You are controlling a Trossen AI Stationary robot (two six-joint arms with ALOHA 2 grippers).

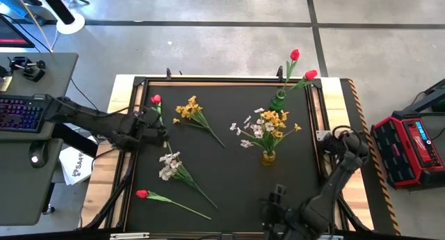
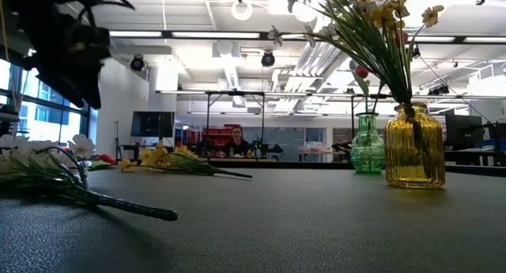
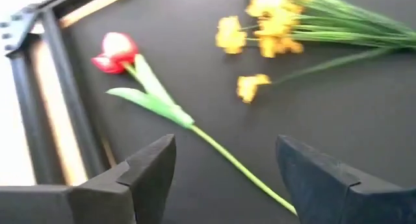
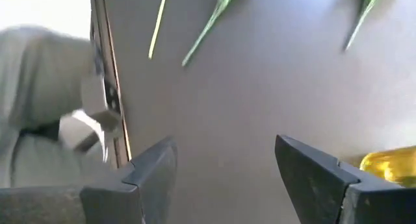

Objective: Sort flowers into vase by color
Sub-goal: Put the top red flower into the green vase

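Several flowers lie flat on the black mat: a red tulip (image 1: 156, 99) at the far left, a yellow cluster (image 1: 189, 110), a white spray (image 1: 170, 165) and a second red tulip (image 1: 142, 194) near the front. The green vase (image 1: 278, 101) holds two red tulips. The yellow vase (image 1: 268, 156) holds yellow and white blossoms. My left gripper (image 3: 224, 143) is open just above the far-left tulip's stem (image 3: 227, 160), one finger on each side and touching nothing. My right gripper (image 4: 224, 146) is open at the near edge, close to the yellow vase (image 4: 390, 162).
A raised black frame (image 1: 132, 129) borders the mat, close beside my left gripper. The two vases (image 2: 415, 146) stand right of centre. The mat between the yellow cluster (image 2: 166, 158) and the vases is bare. A person (image 2: 237, 138) sits in the room far behind the table.
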